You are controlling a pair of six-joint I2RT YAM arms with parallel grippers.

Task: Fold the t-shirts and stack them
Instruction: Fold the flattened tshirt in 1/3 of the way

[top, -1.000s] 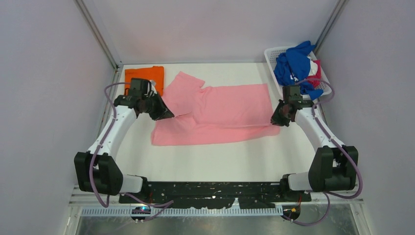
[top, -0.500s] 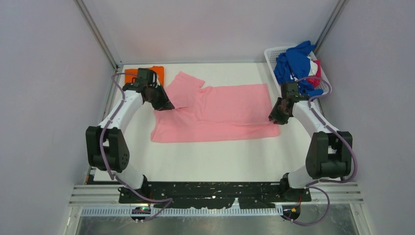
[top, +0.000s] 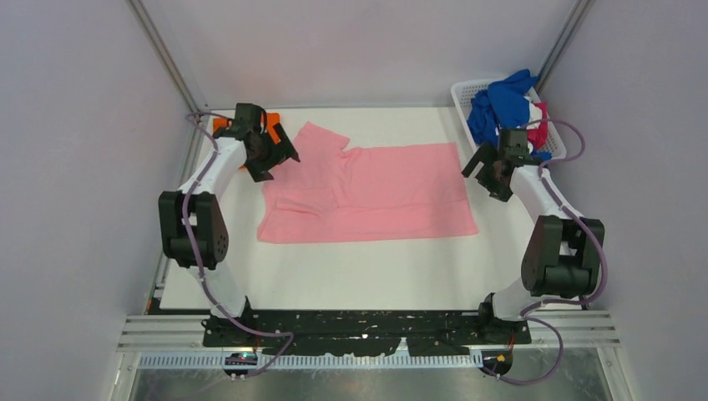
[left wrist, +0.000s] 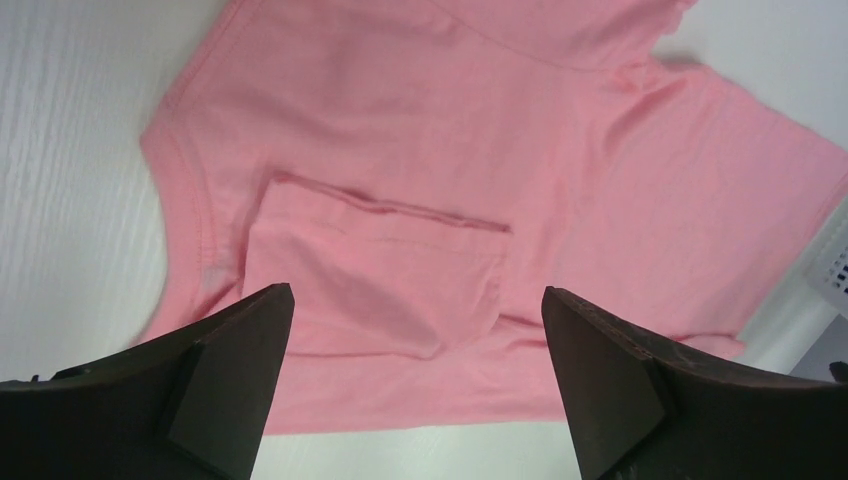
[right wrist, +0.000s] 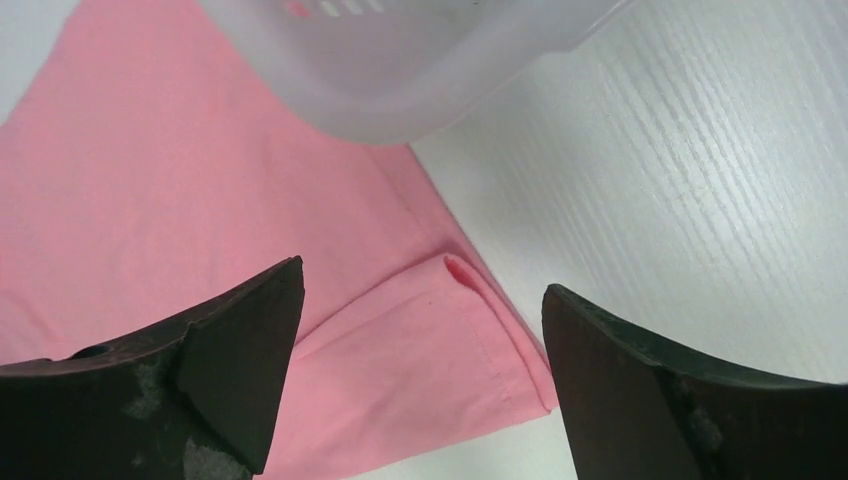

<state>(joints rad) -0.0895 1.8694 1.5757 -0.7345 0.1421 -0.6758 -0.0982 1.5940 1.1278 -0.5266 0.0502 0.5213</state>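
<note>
Currently | your left gripper [top: 274, 157]: jaws wide apart, empty, over the pink shirt's [top: 376, 194] sleeve end | your right gripper [top: 486, 171]: jaws wide apart, empty, over its hem end beside the basket [top: 462, 90] | pink shirt: spread flat on the table [top: 334, 271], one sleeve folded in.

We see a flat white table top [top: 359, 267] filling the middle of the frame. In the right wrist view its surface shows a fine straight grain. Plain pale lilac-grey panels close it in: a left wall [top: 67, 167], a back wall [top: 359, 50] and a right wall [top: 643, 167]. A slim aluminium post [top: 167, 58] slants through the upper left corner. Along the bottom edge lie a black base plate [top: 367, 322] and a ribbed metal rail [top: 367, 359]. The light is soft and even.
</note>
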